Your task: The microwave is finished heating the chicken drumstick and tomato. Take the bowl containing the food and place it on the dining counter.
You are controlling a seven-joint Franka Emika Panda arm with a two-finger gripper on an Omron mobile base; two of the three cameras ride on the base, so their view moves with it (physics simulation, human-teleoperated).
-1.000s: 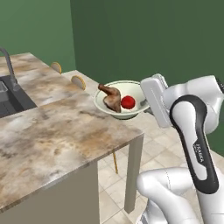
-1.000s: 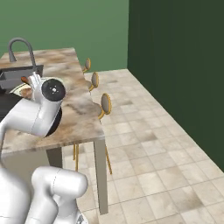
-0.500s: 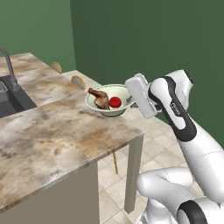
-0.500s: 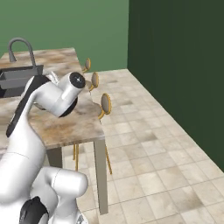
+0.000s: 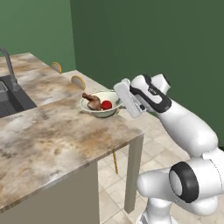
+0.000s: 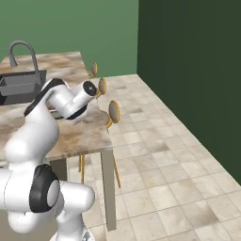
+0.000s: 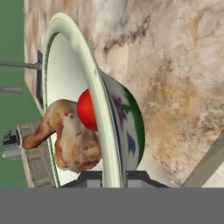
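Note:
The bowl [image 5: 100, 106], pale with a flared rim, sits low over the dining counter [image 5: 57, 131] near its right-hand end; I cannot tell whether it touches the stone. Inside lie the brown chicken drumstick [image 5: 91, 100] and the red tomato [image 5: 106, 105]. My gripper [image 5: 120, 103] is shut on the bowl's right rim. In the hand view the bowl [image 7: 89, 78] stands edge-on, with the drumstick [image 7: 70, 140] and tomato [image 7: 86, 110] inside and the gripper [image 7: 114, 179] pinching the rim at the bottom. The marbled dining counter [image 7: 175, 65] lies behind it. The microwave is out of view.
A dark sink [image 5: 11, 100] with a curved faucet [image 5: 8, 63] is set into the counter's left part. Round-backed stools [image 6: 113, 111] stand along the counter's far side, over a tiled floor [image 6: 164, 155]. A thin leg [image 5: 133, 175] holds up the overhanging end.
The arm has carried the bowl leftward and slightly down, from beyond the counter's end to over its surface. The grip has stayed shut on the rim.

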